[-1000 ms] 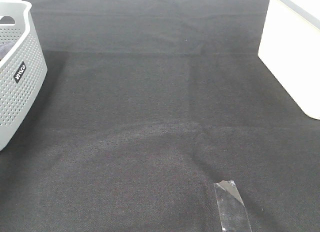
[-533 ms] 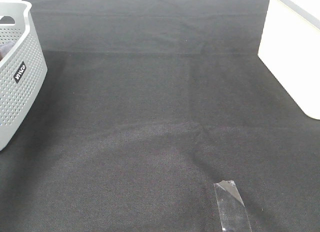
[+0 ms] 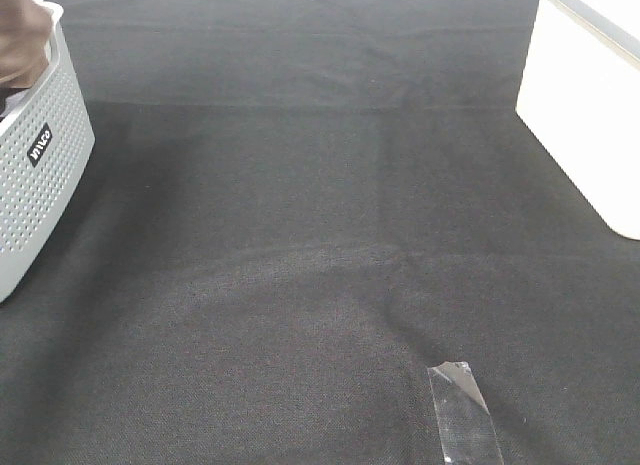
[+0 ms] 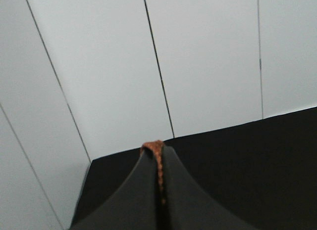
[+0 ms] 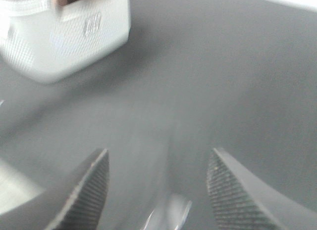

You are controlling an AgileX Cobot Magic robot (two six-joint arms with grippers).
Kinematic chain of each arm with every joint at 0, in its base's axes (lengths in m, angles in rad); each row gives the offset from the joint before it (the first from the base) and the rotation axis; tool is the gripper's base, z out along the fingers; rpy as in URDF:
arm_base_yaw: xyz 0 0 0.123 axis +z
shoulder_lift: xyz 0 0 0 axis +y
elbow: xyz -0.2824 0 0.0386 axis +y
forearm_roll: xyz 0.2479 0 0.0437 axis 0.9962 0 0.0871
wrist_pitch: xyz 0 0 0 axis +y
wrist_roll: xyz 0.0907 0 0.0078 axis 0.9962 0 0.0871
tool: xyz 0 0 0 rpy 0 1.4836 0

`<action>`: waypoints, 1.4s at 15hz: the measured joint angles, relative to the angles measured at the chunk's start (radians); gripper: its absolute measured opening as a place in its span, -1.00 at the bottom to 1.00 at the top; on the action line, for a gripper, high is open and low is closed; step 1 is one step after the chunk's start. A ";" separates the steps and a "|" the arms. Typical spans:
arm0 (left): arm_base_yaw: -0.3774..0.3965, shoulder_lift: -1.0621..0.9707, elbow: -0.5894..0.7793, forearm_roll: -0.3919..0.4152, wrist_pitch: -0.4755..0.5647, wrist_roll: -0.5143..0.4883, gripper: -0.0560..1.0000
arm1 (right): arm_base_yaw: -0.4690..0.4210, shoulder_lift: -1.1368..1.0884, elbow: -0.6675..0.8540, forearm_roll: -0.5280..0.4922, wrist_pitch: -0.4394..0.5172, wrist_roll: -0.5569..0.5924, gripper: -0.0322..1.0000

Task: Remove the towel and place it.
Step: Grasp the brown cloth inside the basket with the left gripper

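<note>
Right wrist view first: the right gripper hangs wide open and empty over the black woven table cloth, near a strip of clear tape. Further off on the left, the rust-brown microfibre towel now rises above the rim of the grey perforated plastic basket — a second ago nothing showed there. The left gripper is clamped on its hem — lifting has begun, and placing is yet to come.
</note>
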 joint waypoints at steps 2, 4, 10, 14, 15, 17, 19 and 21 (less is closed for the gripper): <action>-0.052 0.002 0.000 0.004 -0.058 0.000 -0.89 | 0.000 0.049 0.000 0.065 -0.064 -0.115 0.15; -0.105 0.021 0.000 0.005 -0.064 0.005 -0.89 | 0.000 0.134 0.000 0.131 -0.076 -0.225 0.15; -0.242 0.067 0.000 -0.007 0.001 0.192 -0.89 | 0.000 0.477 0.000 0.456 -0.164 -0.678 0.14; -0.293 0.097 0.000 -0.118 0.063 0.380 -0.89 | 0.000 0.718 0.000 0.788 -0.167 -1.072 0.14; -0.301 0.100 0.000 -0.169 0.099 0.478 -0.89 | 0.000 0.763 0.000 0.866 -0.168 -1.163 0.14; -0.306 0.101 0.000 -0.360 0.180 0.729 -0.89 | 0.000 0.848 0.000 0.955 -0.169 -1.300 0.14; -0.306 0.101 0.000 -0.573 0.231 0.925 -0.89 | 0.000 0.933 0.000 1.020 -0.170 -1.384 0.14; -0.306 0.101 0.000 -0.695 0.238 1.041 -0.89 | 0.000 0.985 0.000 1.067 -0.162 -1.460 0.14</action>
